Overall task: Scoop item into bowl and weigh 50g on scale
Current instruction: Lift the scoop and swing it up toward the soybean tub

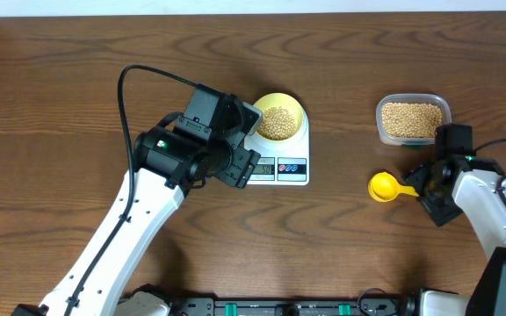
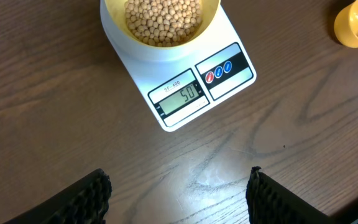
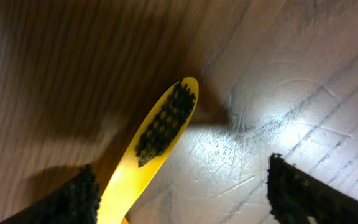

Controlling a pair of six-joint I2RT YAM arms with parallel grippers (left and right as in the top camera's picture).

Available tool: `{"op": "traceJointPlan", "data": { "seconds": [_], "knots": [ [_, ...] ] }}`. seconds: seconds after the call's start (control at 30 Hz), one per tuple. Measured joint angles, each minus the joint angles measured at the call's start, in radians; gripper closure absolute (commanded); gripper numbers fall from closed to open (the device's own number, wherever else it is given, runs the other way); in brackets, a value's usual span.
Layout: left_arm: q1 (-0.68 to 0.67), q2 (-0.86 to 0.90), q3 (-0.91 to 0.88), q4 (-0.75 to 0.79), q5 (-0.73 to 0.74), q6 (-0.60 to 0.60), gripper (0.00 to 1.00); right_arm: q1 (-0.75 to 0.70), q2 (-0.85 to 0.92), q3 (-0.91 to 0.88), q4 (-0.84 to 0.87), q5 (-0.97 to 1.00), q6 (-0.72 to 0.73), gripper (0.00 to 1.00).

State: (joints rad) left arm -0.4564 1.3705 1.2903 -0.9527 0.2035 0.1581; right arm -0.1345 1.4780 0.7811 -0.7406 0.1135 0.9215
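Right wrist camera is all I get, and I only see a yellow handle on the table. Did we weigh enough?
Observer: From the left wrist view, the scale has a display that appears to read 50.
Operator: What's on top of it?
Observer: A pale-yellow bowl sits on it, filled with tan beans.
Operator: Anything left in the round end of my yellow thing?
Observer: From overhead, the scoop looks empty.
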Motion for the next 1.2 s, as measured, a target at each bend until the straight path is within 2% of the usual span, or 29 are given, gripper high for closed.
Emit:
{"op": "traceJointPlan", "data": {
  "seconds": [0.17, 0.87, 1.2],
  "knots": [
    [0.0, 0.0, 0.0, 0.0, 0.0, 0.0, 0.27, 0.0, 0.0, -0.023, 0.037, 0.008, 0.019, 0.38],
    [0.0, 0.0, 0.0, 0.0, 0.0, 0.0, 0.27, -0.006, 0.087, -0.037, 0.132, 0.032, 0.063, 0.51],
    [0.0, 0.0, 0.0, 0.0, 0.0, 0.0, 0.27, -0.006, 0.091, -0.038, 0.137, 0.034, 0.066, 0.76]
  ]
}}
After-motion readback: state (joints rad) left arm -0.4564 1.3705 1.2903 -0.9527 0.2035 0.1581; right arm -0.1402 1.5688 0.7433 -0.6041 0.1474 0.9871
